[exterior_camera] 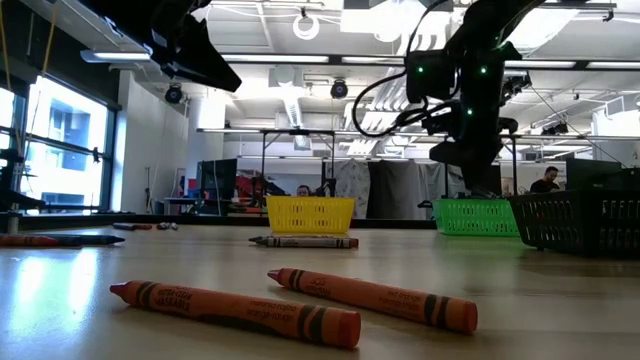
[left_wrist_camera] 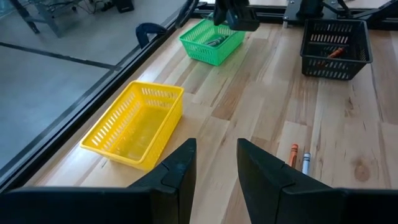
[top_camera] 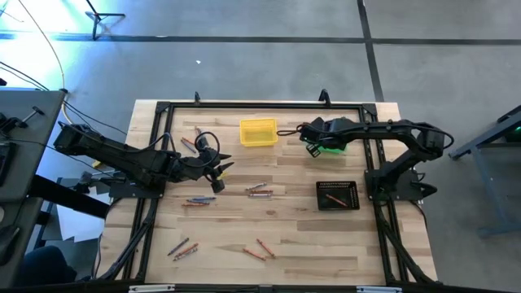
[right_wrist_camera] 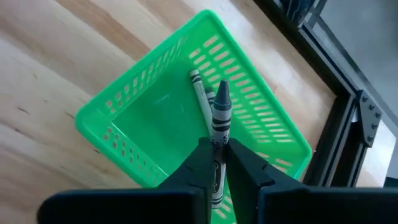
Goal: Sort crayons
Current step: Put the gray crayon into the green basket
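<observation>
The right gripper (right_wrist_camera: 216,163) hangs over the green perforated plastic basket (right_wrist_camera: 149,124) at the far side of the pale wooden worktop (top_camera: 285,244); its jaws stand nearly closed around a grey paper-wrapped crayon (right_wrist_camera: 219,121), which points tip-up above the basket, where a second pale crayon (right_wrist_camera: 200,99) lies. The left gripper (left_wrist_camera: 216,163) waits above the worktop near the yellow perforated plastic basket (left_wrist_camera: 134,121), jaws parted and empty. Loose orange-red crayons (exterior_camera: 290,300) lie scattered on the worktop; another rests in the black mesh basket (top_camera: 337,195).
</observation>
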{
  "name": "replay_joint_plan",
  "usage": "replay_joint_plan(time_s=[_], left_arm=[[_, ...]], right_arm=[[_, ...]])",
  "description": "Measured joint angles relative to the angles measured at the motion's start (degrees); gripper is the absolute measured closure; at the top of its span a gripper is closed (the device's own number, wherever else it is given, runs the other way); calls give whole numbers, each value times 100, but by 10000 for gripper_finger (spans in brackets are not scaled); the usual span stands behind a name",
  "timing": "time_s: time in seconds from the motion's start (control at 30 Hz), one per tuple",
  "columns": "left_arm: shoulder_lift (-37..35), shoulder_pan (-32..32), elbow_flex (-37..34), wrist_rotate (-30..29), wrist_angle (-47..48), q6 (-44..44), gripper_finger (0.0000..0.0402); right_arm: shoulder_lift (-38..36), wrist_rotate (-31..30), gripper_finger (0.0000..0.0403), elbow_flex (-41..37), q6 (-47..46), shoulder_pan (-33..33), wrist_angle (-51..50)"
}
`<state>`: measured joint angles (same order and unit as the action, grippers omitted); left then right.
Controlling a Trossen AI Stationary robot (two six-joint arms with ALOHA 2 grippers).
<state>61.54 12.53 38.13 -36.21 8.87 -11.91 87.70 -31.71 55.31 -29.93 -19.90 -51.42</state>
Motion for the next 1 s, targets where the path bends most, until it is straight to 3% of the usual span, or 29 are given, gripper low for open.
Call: replay_joint_plan(time_s=[0.23,0.37,0.47,0.63,0.73,1.0], left_arm=[[0,0,0,0,36,-6,300],[0,0,0,14,36,-54,300],[0,0,0,231,38,-218,300],[340,2,2,603,-26,-727,300],[906,-1,0,836,-371,-858,300],[2320,2,2,1499,-2314,-221,300]], right_arm=[[0,70,303,87,-2,2,-377],[-18,117,294,444,-136,54,-1075],[-167,425,294,732,-171,324,-1019],[-504,1036,293,914,-6,1306,-6],[-627,1058,293,916,-13,2068,541],[-675,34,293,916,-815,3803,928]])
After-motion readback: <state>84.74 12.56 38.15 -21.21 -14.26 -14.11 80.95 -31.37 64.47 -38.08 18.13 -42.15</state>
